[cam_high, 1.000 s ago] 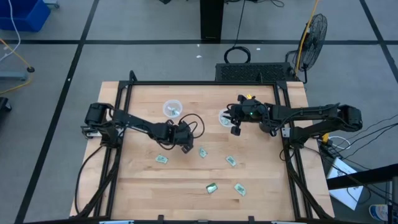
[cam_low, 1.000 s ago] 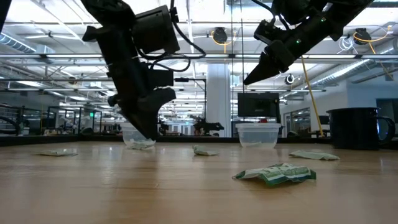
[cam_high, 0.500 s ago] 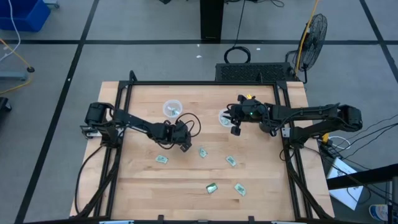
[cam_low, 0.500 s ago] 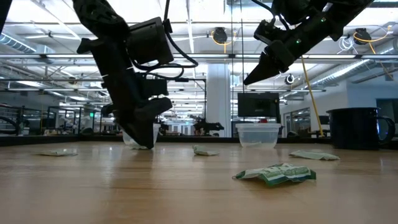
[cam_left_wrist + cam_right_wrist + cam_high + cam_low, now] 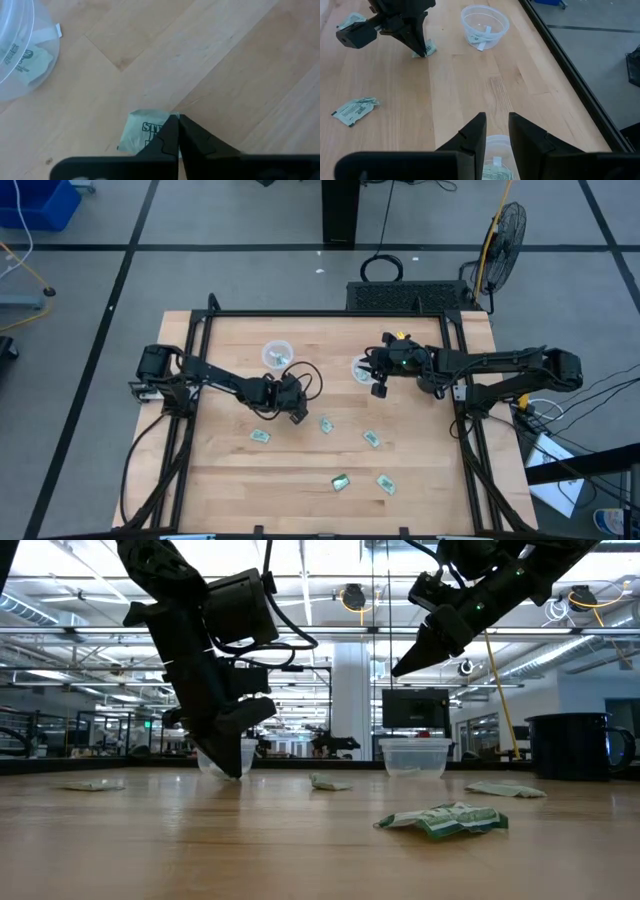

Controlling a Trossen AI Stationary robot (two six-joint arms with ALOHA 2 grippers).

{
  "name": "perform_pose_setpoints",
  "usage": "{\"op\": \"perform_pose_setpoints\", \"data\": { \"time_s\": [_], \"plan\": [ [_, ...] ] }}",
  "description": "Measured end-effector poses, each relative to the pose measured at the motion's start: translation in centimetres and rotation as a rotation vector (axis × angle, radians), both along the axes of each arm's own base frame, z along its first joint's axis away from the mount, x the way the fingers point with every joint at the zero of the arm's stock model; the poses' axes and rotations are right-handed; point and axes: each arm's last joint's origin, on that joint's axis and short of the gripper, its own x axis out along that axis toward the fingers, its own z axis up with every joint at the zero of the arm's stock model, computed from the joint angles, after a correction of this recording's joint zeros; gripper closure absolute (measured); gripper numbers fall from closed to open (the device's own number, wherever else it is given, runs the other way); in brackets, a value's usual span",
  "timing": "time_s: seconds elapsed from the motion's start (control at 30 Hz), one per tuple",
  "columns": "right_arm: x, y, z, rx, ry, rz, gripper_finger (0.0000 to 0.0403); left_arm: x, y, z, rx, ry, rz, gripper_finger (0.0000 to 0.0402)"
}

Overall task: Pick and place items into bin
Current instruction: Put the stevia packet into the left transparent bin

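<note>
Pick step: your left tool (image 5: pixel 178 131) pinches a packet (image 5: pixel 140 136) mid-bench; next, lift toward the tub (image 5: pixel 277 355).

Left gripper (image 5: pixel 288 408) low, fingers together.

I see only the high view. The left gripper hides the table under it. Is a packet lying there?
Observer: Yes. In the left wrist view, the left gripper has its shut tips down on the edge of a packet.
Operator: And the right gripper, does it hold something?
Observer: No. The right gripper has its fingers slightly apart with nothing between them. It hangs above a clear cup with a second packet inside.
</note>
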Motion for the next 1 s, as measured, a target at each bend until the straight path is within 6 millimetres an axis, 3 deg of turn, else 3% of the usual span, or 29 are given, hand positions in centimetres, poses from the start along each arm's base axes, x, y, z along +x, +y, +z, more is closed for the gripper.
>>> {"op": "perform_pose_setpoints", "data": {
  "time_s": [0.3,0.5,0.77,1.0],
  "plan": [
    [0.0,0.0,0.0,0.0,0.0,0.0,0.0328,0.2,-0.1,0.6,-0.024,-0.035,-0.011,0.0395],
    [0.0,0.0,0.0,0.0,0.001,0.0,0.0328,0.1,0.3,4.8,0.031,-0.16,-0.032,0.0395],
    [0.0,0.0,0.0,0.017,-0.005,-0.011,0.0328,-2.2,4.0,10.8,0.171,-0.314,0.029,0.0393],
    [0.0,0.0,0.0,0.041,-0.014,-0.028,0.0328,-3.4,7.4,11.9,0.172,-0.322,0.07,0.0394]
  ]
}}
